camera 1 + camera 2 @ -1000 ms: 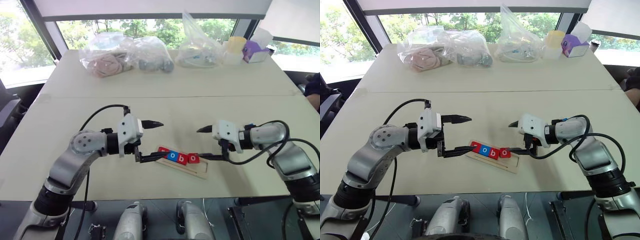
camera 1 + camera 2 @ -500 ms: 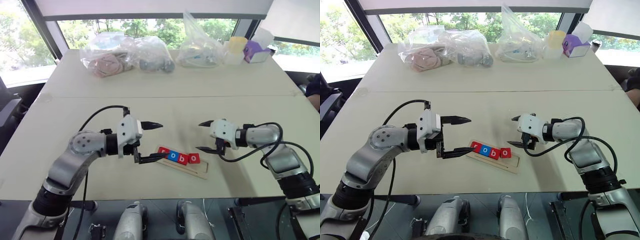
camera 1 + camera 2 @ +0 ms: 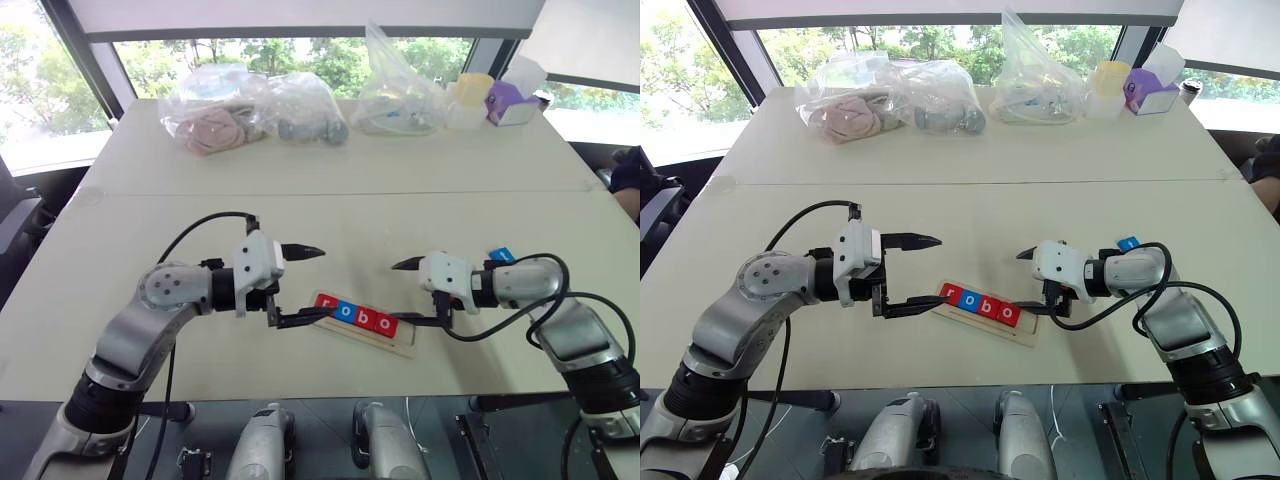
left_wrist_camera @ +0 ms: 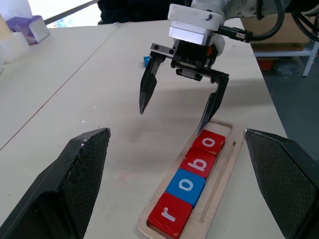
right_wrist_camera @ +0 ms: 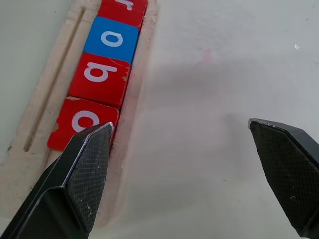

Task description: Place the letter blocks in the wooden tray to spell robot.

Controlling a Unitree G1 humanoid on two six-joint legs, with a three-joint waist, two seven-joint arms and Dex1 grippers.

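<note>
The wooden tray (image 3: 404,346) lies slanted near the table's front edge. Four letter blocks sit in it, reading r, o, b, o: red r (image 3: 327,305), blue o (image 3: 346,312), red b (image 3: 366,318), red o (image 3: 387,323). The tray's right end is bare. A blue letter block (image 3: 501,255) lies on the table behind my right forearm, its letter unreadable. My left gripper (image 3: 325,281) is open, its lower finger at the tray's left end. My right gripper (image 3: 397,293) is open too, one finger (image 5: 89,164) beside the last red o (image 5: 83,123). Neither holds anything.
Along the table's far edge stand clear plastic bags (image 3: 215,120) (image 3: 400,98), a yellow-lidded container (image 3: 470,100) and a purple box (image 3: 510,103). A seam (image 3: 330,193) crosses the tabletop. Open table lies between the bags and the tray.
My right gripper lifted off the tray's right end half a second ago and has sunk back to it. The forearm dropped, uncovering the blue block. The left arm has not moved.
</note>
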